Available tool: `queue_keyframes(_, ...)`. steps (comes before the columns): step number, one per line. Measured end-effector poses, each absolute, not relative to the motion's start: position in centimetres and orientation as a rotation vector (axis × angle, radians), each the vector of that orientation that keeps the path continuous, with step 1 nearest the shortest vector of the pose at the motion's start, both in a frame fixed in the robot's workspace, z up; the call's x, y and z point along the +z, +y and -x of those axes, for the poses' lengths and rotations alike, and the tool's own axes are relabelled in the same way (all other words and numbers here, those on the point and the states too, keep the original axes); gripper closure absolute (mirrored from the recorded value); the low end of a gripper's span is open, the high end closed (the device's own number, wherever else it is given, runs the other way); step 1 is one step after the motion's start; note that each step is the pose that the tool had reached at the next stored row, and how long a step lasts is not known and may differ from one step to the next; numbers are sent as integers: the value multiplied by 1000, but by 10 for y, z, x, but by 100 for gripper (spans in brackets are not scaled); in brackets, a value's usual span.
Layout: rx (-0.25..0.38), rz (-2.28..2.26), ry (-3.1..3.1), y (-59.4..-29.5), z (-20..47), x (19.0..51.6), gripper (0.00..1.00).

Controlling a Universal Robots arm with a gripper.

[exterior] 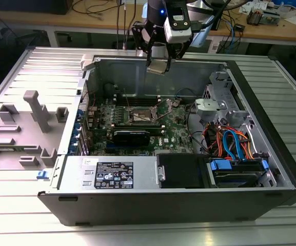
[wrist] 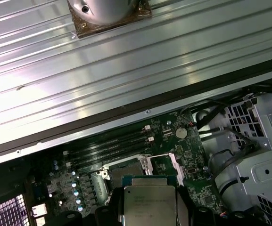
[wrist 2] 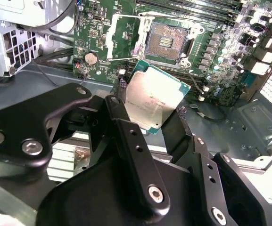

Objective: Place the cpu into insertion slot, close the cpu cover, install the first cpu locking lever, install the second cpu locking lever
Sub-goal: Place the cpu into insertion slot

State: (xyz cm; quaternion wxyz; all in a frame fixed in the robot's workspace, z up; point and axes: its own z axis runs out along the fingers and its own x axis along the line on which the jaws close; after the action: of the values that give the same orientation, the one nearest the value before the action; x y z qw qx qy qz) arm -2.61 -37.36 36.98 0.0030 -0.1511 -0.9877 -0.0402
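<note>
End effector (exterior: pixel 158 63) clamped on the cpu (wrist 2: pixel 157 96), holding it in the air above the motherboard (wrist 2: pixel 100 23) inside the open case (exterior: pixel 189 197). Slot (wrist 2: pixel 168 41) uncovered, contacts exposed; cover (wrist 2: pixel 120 35) swung open.

Pretty clearly a robotics or electronics lab, not a home setup. An opened desktop case (exterior: pixel 137 205) is laid flat on a ribbed metal bench (exterior: pixel 30 215), with its motherboard (exterior: pixel 176 130) left exposed. Grey jig-like blocks (exterior: pixel 35 110) are set beside it, toward the exterior view's left. A robot arm (exterior: pixel 160 23) is hung over the case, and a cpu (exterior: pixel 158 67) is pinched in its end effector (exterior: pixel 159 61). The wooden benches (exterior: pixel 86 23) at the back are littered with cables (exterior: pixel 232 31) and loose circuit boards (exterior: pixel 255 18).
</note>
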Motion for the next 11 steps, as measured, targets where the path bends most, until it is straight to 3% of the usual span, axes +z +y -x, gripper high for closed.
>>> queue_keyframes(11, -126, 696, -3061, -374, 26, 369, 46)
